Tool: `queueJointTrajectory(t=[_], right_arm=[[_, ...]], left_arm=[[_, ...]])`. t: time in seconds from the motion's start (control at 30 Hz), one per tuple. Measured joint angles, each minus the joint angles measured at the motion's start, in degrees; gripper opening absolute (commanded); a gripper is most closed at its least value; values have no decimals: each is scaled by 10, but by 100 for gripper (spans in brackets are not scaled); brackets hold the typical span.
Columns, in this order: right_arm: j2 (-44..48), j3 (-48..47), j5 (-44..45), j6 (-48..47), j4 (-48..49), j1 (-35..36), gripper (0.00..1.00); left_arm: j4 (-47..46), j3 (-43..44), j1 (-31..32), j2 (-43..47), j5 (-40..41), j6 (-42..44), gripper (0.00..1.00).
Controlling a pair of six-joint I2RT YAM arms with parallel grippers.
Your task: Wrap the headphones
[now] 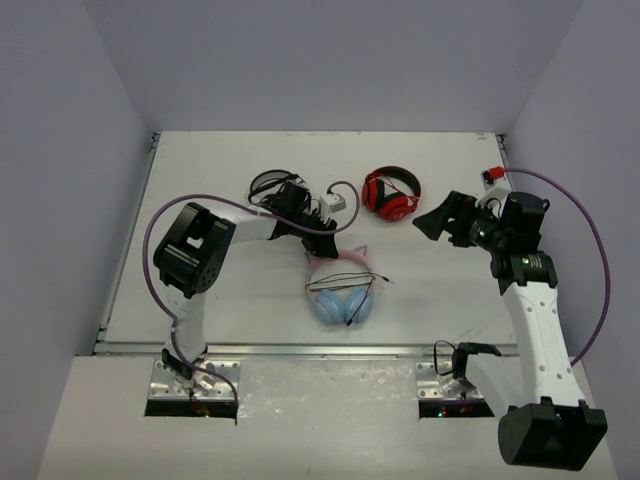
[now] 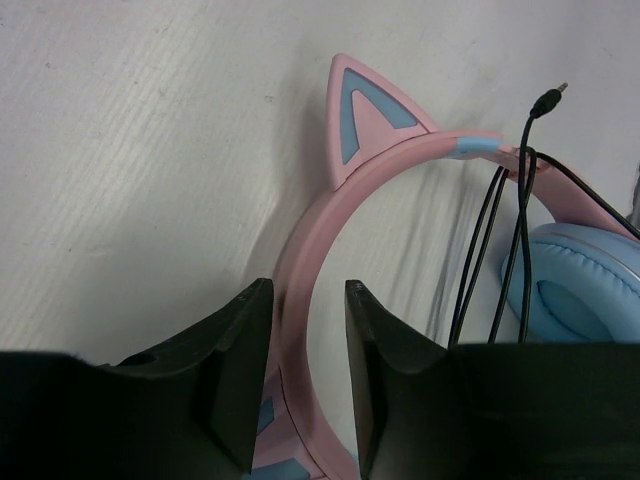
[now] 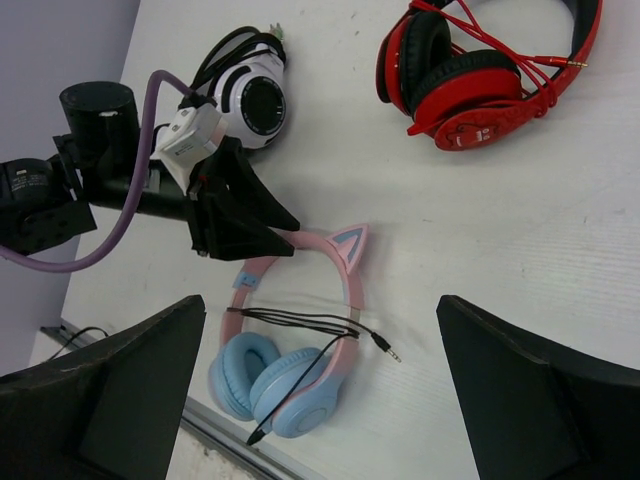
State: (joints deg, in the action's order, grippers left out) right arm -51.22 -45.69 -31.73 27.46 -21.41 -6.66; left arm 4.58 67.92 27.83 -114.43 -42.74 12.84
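One pair matters to us: the headphones point(image 1: 340, 292), lying flat on the table point(image 1: 200, 180) near its front edge, between the two arms. They have a pink headband point(image 2: 300, 250), cat ears point(image 2: 365, 115), light-blue earcups point(image 3: 240, 372) and a thin black cable point(image 3: 300, 322) draped in loose strands across band and cups, with the plug point(image 2: 558, 90) free.

We judge them light plastic, with a springy band and soft padded cups. The smooth shell could slip in hard fingers. The cable looks limp and thin, so it will likely snag or slide off.

The best hold for steadying is the bare arch of the band, clear of the cable. The cable is best pinched near the plug.

Left gripper point(image 2: 308, 300) straddles the band by one ear, jaws parted. The band sits against one finger with a sliver of table showing beside the other, so it looks unclamped to us. Right gripper point(image 3: 320, 305) is spread wide, holds nothing and hovers to the right.

Black-and-white headphones point(image 3: 255, 95) and red-and-black headphones point(image 3: 470, 80) sit further back, apart.
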Motion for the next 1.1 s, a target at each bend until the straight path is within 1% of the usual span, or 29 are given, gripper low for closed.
queueJointTrajectory(t=[0.07,0.2,0.33,0.47,0.7,0.8,0.83,0.87,0.93,1.0,1.1], right_arm=[[2,2,-2,0,1,0,99],[2,3,-4,0,1,0,99],[4,3,-4,0,1,0,99],[5,3,-4,0,1,0,99],[-3,2,8,-5,-4,0,99],[-7,-10,25,-15,-26,4,99],[-8,-17,40,-21,-35,9,99],[-9,-26,66,-30,-44,20,99],[-14,-47,121,-50,-60,60,99],[-24,-66,202,-72,-82,116,99],[-28,-77,321,-98,-110,192,99]], left_arm=[[-1,0,0,0,0,-3,37],[-1,0,0,0,6,-7,38],[2,0,0,4,26,-14,41],[21,1,2,31,70,-24,47],[51,33,14,105,167,-54,48],[54,24,19,177,247,-105,53],[55,16,20,215,287,-130,66],[57,7,21,256,332,-148,100],[71,-11,21,346,436,-193,100],[98,-19,14,433,537,-231,100],[143,-37,-19,556,681,-279,100]])
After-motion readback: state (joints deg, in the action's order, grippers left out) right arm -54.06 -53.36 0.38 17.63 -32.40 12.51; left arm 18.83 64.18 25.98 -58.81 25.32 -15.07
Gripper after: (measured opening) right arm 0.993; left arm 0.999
